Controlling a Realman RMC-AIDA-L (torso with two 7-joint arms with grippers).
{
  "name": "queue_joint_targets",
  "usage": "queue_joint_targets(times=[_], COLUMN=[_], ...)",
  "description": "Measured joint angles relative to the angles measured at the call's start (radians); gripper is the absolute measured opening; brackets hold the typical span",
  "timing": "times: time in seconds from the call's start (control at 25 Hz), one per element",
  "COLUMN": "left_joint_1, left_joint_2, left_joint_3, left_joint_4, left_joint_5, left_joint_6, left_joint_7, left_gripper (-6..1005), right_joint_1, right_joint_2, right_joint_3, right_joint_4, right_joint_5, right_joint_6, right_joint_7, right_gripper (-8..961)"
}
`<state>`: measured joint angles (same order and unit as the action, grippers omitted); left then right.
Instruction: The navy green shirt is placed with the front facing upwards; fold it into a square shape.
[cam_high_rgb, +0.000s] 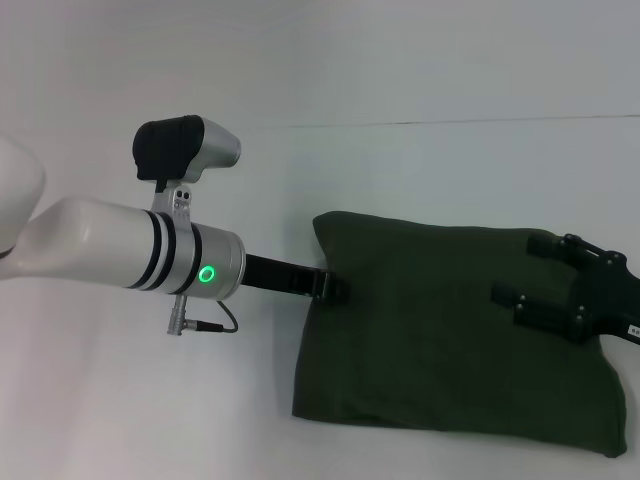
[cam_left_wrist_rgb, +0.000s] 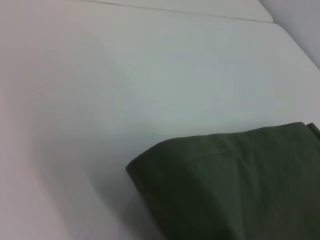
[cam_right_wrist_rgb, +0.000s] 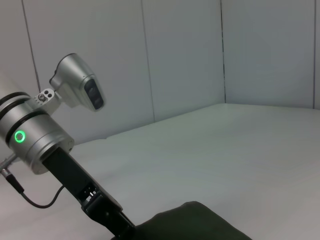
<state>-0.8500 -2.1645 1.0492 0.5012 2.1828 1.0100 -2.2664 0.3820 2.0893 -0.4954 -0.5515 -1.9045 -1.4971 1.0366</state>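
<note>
Navy green shirt (cam_high_rgb: 450, 330) folded into a thick, oblong bundle, lying flat on the white surface (cam_high_rgb: 420, 170), toward the robot's right. No letters showing on top. Left gripper (cam_high_rgb: 335, 288) at the bundle's left edge, touching the cloth; jaws maybe pinched on it, hard to tell. Right gripper (cam_high_rgb: 525, 303) over the bundle's right part, jaws apart, holding nothing.

A plain white table (cam_high_rgb: 420, 170) is filling the head view, its far edge running as a thin line from 9 o'clock toward 3 o'clock. Beyond it, in the right wrist view, pale grey wall panels (cam_right_wrist_rgb: 180, 55) are standing upright, with dark vertical seams showing. Soft, even light is falling across everything.
</note>
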Motion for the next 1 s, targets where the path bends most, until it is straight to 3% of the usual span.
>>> queue_joint_targets(times=[0.24, 0.56, 1.0], left_joint_1=[0.055, 0.210, 0.255], left_joint_2=[0.000, 0.006, 0.027], left_joint_3=[-0.001, -0.069, -0.183], left_joint_4=[0.059, 0.211, 0.241], left_joint_5=[-0.021, -0.049, 0.037], left_joint_6=[0.010, 0.075, 0.104], left_joint_7=[-0.002, 0.002, 0.044], left_gripper=[71, 79, 125], right_joint_1=[0.001, 0.012, 0.035], right_joint_2=[0.002, 0.002, 0.004], right_joint_3=[0.001, 0.001, 0.001], right_joint_4=[-0.005, 0.004, 0.037], right_joint_5=[0.004, 0.006, 0.006], right_joint_6=[0.000, 0.011, 0.033], right_joint_7=[0.016, 0.021, 0.015], right_gripper=[911, 911, 913])
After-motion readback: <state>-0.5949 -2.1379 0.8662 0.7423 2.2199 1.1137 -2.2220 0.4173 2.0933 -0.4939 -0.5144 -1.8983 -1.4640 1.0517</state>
